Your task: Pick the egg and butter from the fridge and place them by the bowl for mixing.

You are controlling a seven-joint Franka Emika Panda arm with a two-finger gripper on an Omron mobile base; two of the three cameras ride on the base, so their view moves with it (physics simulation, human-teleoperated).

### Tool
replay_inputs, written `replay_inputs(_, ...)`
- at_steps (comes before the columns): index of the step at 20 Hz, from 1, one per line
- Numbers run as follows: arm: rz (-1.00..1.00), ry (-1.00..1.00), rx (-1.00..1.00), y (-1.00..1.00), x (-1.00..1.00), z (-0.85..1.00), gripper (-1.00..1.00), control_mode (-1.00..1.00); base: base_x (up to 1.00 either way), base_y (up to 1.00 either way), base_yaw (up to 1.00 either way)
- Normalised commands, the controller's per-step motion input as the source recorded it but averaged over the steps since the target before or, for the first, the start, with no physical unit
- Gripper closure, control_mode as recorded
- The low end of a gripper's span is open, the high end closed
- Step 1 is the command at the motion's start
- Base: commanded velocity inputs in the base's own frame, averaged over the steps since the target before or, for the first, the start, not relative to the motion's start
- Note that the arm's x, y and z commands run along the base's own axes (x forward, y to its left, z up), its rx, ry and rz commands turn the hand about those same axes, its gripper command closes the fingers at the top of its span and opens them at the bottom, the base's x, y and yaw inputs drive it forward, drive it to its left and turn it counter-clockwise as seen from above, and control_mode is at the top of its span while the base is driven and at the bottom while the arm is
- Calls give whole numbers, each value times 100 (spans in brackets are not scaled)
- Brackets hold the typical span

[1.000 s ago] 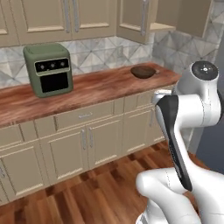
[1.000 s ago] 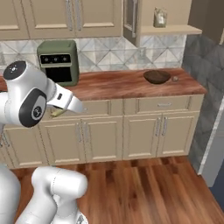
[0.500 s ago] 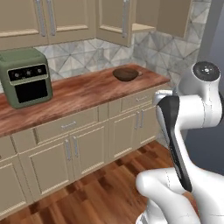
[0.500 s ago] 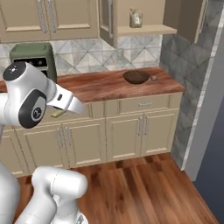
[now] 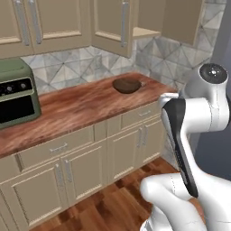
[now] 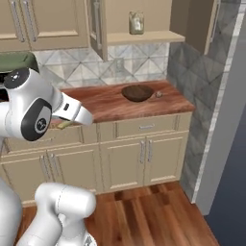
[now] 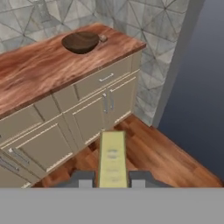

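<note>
My gripper (image 7: pixel 112 178) is shut on the butter (image 7: pixel 112 157), a pale yellow stick that juts forward between the two dark fingertips (image 7: pixel 84 178). In the right base view the butter (image 6: pixel 62 125) peeks out under the arm's wrist. The dark brown wooden bowl (image 7: pixel 81 42) sits on the far right end of the wooden counter (image 7: pixel 39 70), well ahead of the gripper. A small pale egg (image 7: pixel 103 38) lies right beside it. Both base views show the bowl (image 5: pixel 127 85) (image 6: pixel 137 92), and the egg (image 6: pixel 159 94) to its right. The grey fridge side (image 7: pixel 197 87) stands at the right.
A green toaster oven (image 5: pixel 16 94) stands on the counter's left part. Beige cabinets (image 6: pixel 139 153) run below the counter, with wall cabinets above and a jar (image 6: pixel 136 22) on an open shelf. Wooden floor (image 7: pixel 153 153) lies between me and the cabinets.
The whole scene has slid left and grown nearer in both base views, so the base has moved toward the counter's right end. The arm's pose looks unchanged.
</note>
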Motion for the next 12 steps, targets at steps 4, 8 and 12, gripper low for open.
replay_inputs(4, 0, 0, 0, 0, 0, 0, 100, 100, 77, -35, 0)
replay_inputs(8, 0, 0, 0, 0, 0, 0, 100, 100, 77, -35, 0)
replay_inputs(12, 0, 0, 0, 0, 0, 0, 100, 100, 76, -36, 1)
